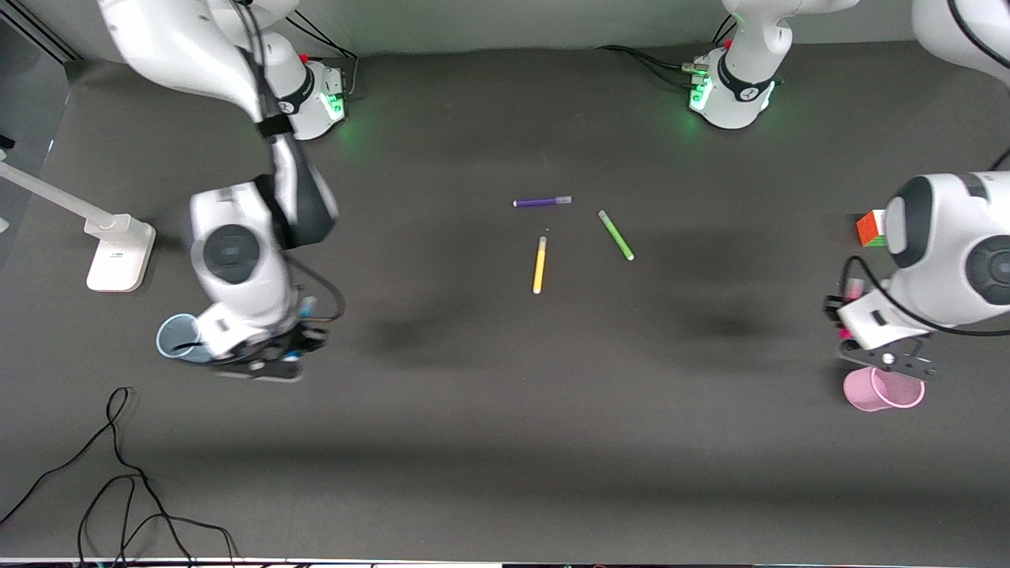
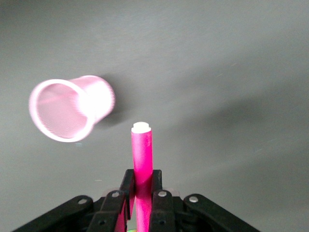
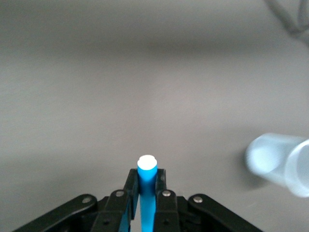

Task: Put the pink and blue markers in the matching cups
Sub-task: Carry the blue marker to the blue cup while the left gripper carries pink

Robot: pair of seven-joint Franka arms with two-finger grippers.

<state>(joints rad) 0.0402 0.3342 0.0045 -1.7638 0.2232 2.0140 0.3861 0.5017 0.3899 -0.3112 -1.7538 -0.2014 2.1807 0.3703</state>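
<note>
Here the left gripper (image 2: 141,193) pinches the pink marker (image 2: 142,154) roughly level beside the pink cup (image 2: 67,108); the right gripper (image 3: 146,195) pinches the blue marker (image 3: 147,186) roughly level near the blue cup (image 3: 280,162).

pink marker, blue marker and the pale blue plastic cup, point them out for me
slim magenta-pink marker (image 2: 142,154), left wrist view, on its barrel above the jaws
slim bright blue marker (image 3: 147,186), right wrist view, on its barrel
translucent pale blue plastic cup (image 1: 167,338), front view, on its rim

Five markers (image 1: 539,265), two cups (image 1: 874,391), one colour cube (image 1: 871,228), one white stand (image 1: 118,251).
</note>
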